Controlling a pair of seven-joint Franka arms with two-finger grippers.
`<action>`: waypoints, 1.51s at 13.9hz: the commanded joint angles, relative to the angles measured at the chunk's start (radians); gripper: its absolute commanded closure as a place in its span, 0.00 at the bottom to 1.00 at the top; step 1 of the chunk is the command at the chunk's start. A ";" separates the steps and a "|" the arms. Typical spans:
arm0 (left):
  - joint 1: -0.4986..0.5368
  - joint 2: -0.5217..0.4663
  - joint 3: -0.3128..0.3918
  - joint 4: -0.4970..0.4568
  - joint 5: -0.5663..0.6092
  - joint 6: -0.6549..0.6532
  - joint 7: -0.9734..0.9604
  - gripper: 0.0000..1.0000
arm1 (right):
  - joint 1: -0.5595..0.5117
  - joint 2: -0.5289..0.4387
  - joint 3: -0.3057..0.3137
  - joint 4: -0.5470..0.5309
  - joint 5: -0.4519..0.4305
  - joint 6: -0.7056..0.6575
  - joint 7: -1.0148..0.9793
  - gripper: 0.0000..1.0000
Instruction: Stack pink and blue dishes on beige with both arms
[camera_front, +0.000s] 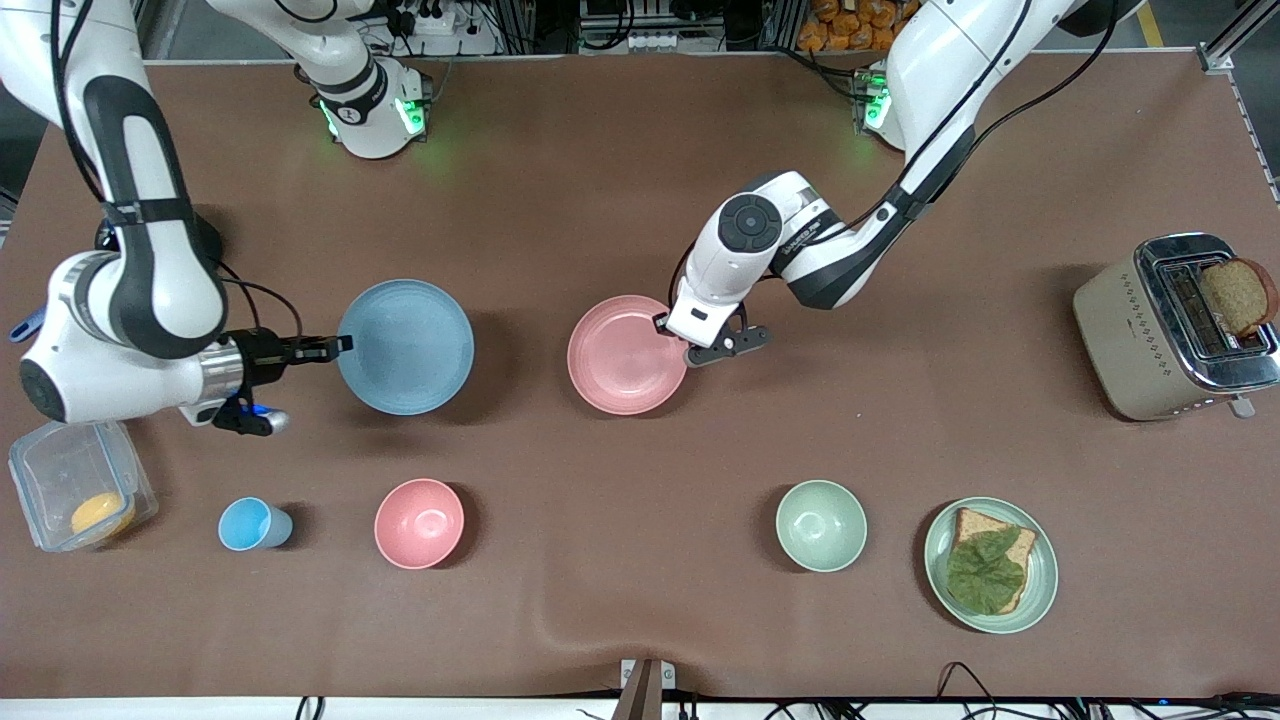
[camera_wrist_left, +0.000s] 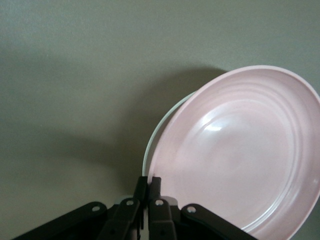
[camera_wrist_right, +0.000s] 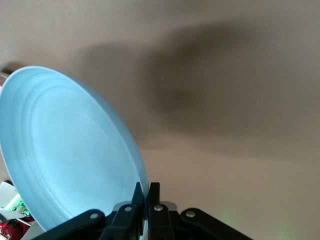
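Note:
My left gripper (camera_front: 668, 325) is shut on the rim of the pale pink plate (camera_front: 625, 355), near the middle of the table. In the left wrist view the fingers (camera_wrist_left: 148, 181) pinch the pink plate (camera_wrist_left: 240, 150), which is tilted. A thin cream rim of the beige plate (camera_wrist_left: 151, 142) shows just under it. The front view hides the beige plate beneath the pink one. My right gripper (camera_front: 335, 346) is shut on the edge of the light blue plate (camera_front: 405, 346), held over the table toward the right arm's end. The right wrist view shows the gripper (camera_wrist_right: 145, 187) clamping the blue plate (camera_wrist_right: 65, 150).
Along the side nearer the front camera stand a small blue cup (camera_front: 255, 524), a pink bowl (camera_front: 419, 523), a green bowl (camera_front: 821, 525) and a mint plate (camera_front: 1042, 580) with bread and a leaf. A toaster (camera_front: 1175, 325) stands at the left arm's end. A clear box (camera_front: 80, 485) stands at the right arm's end.

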 joint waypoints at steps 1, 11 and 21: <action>-0.011 0.017 0.005 0.015 0.050 -0.004 -0.046 1.00 | 0.023 -0.004 -0.003 -0.005 0.026 -0.006 0.042 1.00; -0.020 0.034 0.005 0.024 0.055 -0.004 -0.065 0.00 | 0.168 -0.011 -0.003 -0.060 0.084 0.018 0.188 1.00; 0.297 -0.270 0.013 0.032 0.077 -0.291 0.145 0.00 | 0.398 -0.010 -0.003 -0.129 0.193 0.297 0.343 1.00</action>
